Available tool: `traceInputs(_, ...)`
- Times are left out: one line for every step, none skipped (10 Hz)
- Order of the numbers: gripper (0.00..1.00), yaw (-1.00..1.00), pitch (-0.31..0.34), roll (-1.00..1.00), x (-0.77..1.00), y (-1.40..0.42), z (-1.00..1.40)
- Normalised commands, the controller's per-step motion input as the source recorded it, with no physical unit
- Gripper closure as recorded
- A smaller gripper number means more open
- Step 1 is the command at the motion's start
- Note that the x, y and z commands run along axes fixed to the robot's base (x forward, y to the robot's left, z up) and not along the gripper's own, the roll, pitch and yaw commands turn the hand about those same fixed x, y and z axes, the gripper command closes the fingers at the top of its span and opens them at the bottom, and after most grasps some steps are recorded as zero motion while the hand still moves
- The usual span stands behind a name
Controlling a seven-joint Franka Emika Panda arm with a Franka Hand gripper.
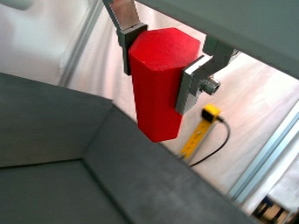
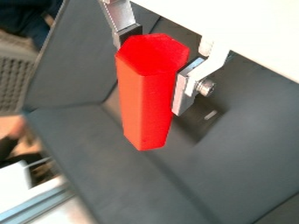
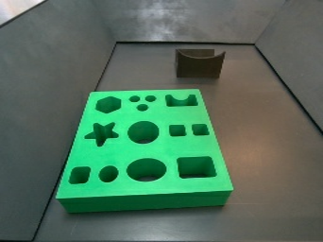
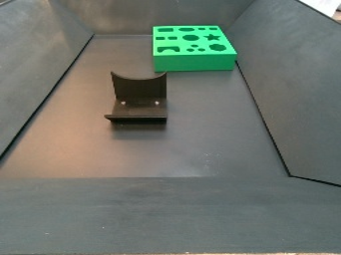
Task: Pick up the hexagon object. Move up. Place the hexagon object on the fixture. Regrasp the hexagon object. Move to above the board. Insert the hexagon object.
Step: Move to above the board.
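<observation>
Hexagon object (image 1: pixel 158 83): red peg, pinched between gripper (image 2: pixel 158 63) fingers in both wrist views; neither appeared in side views. Fixture (image 4: pixel 138 99) and board (image 3: pixel 145 149) stood apart on floor.

The gripper (image 1: pixel 163 63) held the red peg (image 1: pixel 158 83) high, out of both side views. On the bin floor (image 4: pixel 200 129) only the fixture (image 4: pixel 136 98) and green board (image 3: pixel 145 146) stood, well apart, with open floor between them.
</observation>
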Motion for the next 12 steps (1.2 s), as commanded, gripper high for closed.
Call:
traceInputs(1.00, -0.08, -0.086, -1.00, -0.65, -1.00, -0.02)
traceInputs(1.00, -0.09, -0.098, -1.00, -0.67, -1.00, -0.03)
traceInputs(1.00, -0.09, -0.103, -1.00, -0.68, -1.00, -0.02)
traceInputs(1.00, -0.09, -0.107, -1.00, -0.71, -1.00, -0.02)
traceInputs(1.00, -0.10, -0.111, -1.00, -0.74, -1.00, -0.02)
traceInputs(1.00, -0.11, -0.113, -1.00, -0.79, -0.99, -0.02)
traceInputs(1.00, -0.11, -0.116, -1.00, -0.60, -0.72, -0.02)
traceInputs(1.00, -0.11, -0.130, -1.00, -0.33, -0.30, -0.01)
traceInputs(1.00, -0.10, -0.103, -0.94, -0.17, -0.11, -0.01)
traceInputs(1.00, -0.07, -0.080, -0.70, -0.13, -0.06, 0.00)
traceInputs(1.00, -0.05, -0.073, -0.54, -0.11, -0.04, 0.00)
traceInputs(1.00, -0.03, -0.055, -0.32, -0.07, -0.02, 0.00)
